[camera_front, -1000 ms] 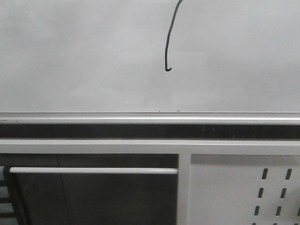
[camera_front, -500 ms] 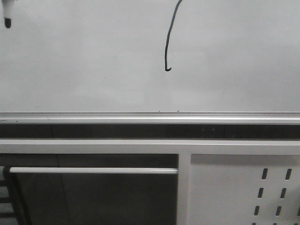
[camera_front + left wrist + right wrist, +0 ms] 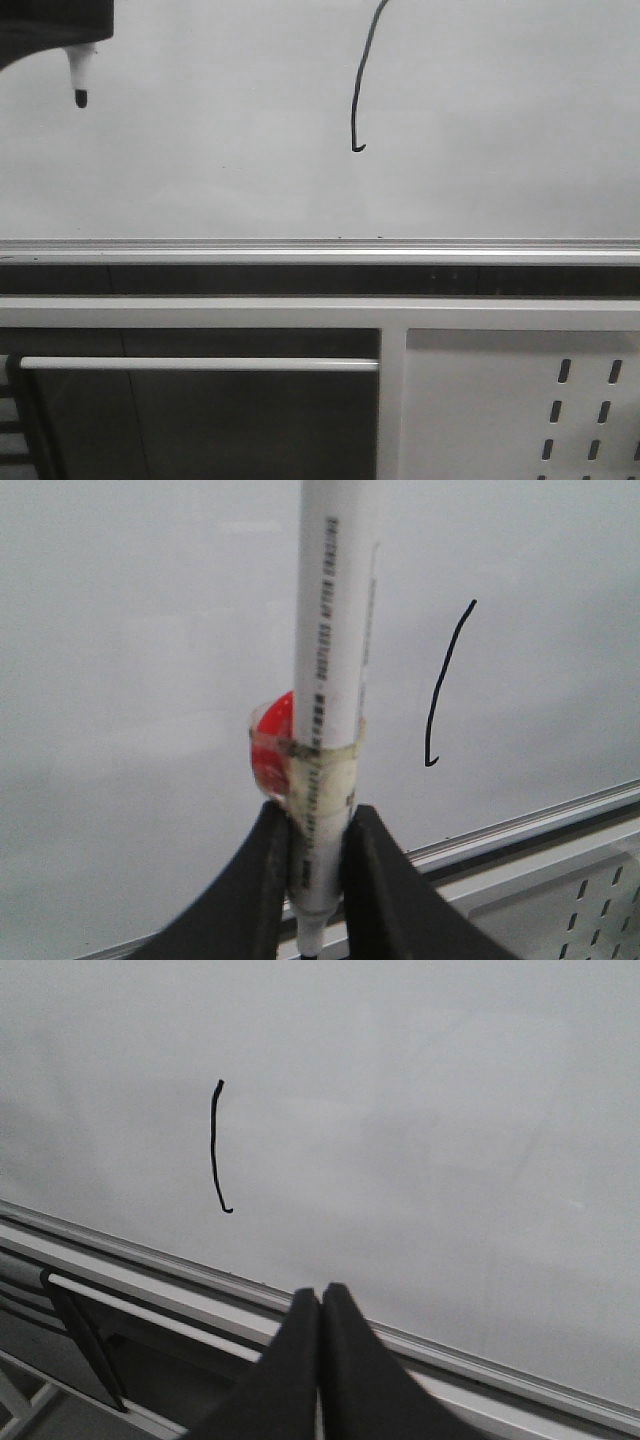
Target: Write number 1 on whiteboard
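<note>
The whiteboard fills the upper part of the front view, with its silver rail along the lower edge. On it is the number 1, a thin black stroke with a small hook at the lower end, which also shows in both wrist views. My left gripper is shut on a white marker wrapped with tape and a red tag. In the front view the left gripper is at the top left, and the marker's black tip points down, far left of the stroke. My right gripper is shut and empty, low before the rail.
Below the rail runs a dark gap, then a white frame with a horizontal bar. A white metal panel with slotted holes sits at the lower right. A dark strut shows in the right wrist view.
The left gripper and marker have come into the front view from the top left corner, moving down and to the right. The stroke looks the same.
</note>
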